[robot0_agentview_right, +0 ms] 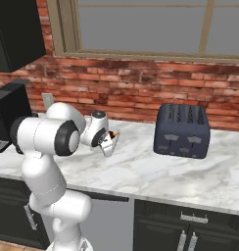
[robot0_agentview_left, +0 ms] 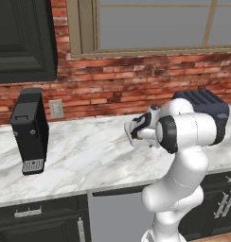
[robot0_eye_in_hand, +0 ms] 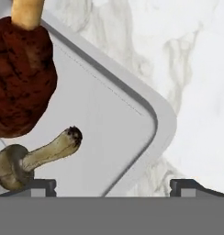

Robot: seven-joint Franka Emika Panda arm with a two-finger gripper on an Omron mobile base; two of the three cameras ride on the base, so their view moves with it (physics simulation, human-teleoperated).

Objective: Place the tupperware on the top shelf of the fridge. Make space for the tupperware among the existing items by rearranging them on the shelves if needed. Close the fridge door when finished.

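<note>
the jaws [robot0_agentview_right: 109, 142] are wide open at the tupperware's rim above the counter [robot0_agentview_left: 89, 156]; grasping step, next close the jaws on the tupperware.

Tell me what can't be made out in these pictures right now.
- Tupperware: cut off by the hand view's top and left edges; small and tilted in the right base view.
- Hand: open jaws partly hidden behind the bottom band.
- Toaster: partly hidden by the arm in the left base view.
- Coffee machine: cut off at the right base view's left edge.
</note>
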